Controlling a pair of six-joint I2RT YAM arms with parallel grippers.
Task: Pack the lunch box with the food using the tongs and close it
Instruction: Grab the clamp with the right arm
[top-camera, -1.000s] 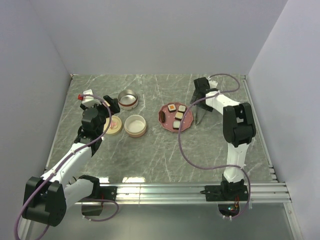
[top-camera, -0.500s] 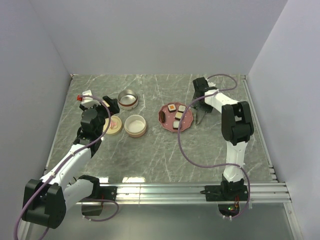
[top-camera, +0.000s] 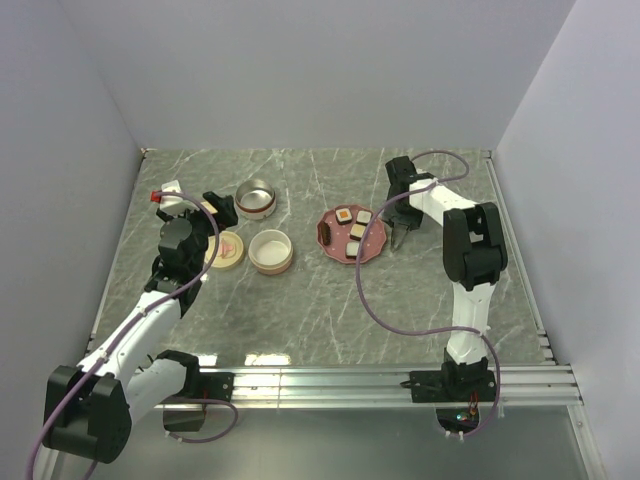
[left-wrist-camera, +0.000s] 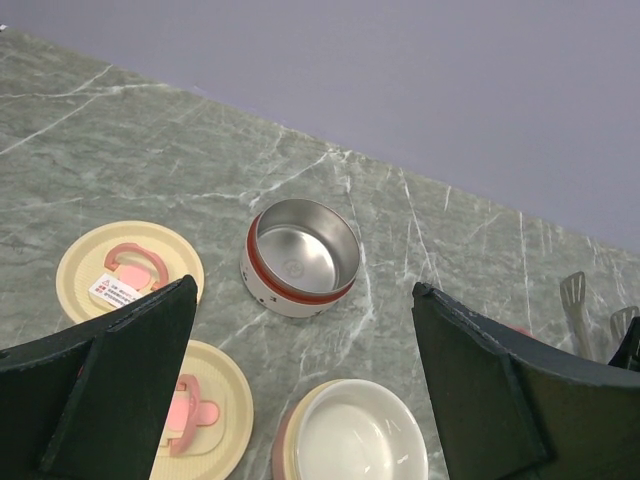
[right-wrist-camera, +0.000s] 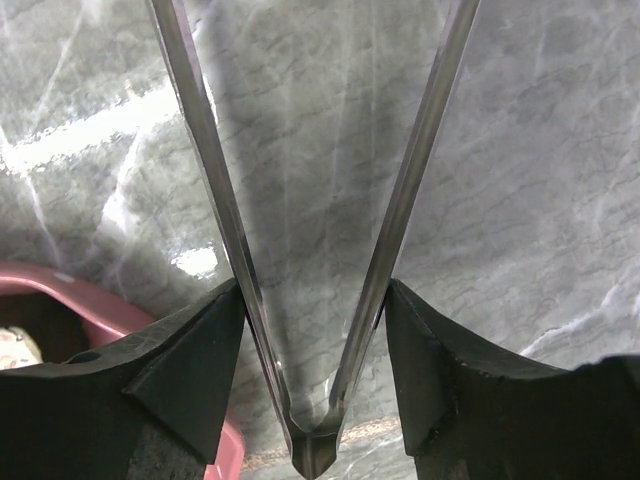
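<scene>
From above, the right hand (top-camera: 399, 232) was down on the worktop (top-camera: 300, 310) just right of the pink plate (top-camera: 335, 252). The plate carried all the food (top-camera: 357, 231), five pieces. Left of the plate stood a cream bowl (top-camera: 270, 251), with a steel bowl (top-camera: 255, 197) farther back, and the left hand (top-camera: 215, 205) hung left of the steel bowl. The left wrist view showed that hand spread wide and holding nothing. Both bowls were bare inside and two lids (left-wrist-camera: 128, 272) lay off beside them, so nothing looked packed yet. In the right wrist view, the tongs (right-wrist-camera: 315, 458) lay flat just right of the plate's rim. Their two arms ran between the right hand's pads (right-wrist-camera: 190, 370), which touched the outer side of each arm near the joined end in a light pinch. To lift well, the squeeze should probably be gentle enough to leave the tips apart and centred on both arms, and the rise straight, clear of the plate.
</scene>
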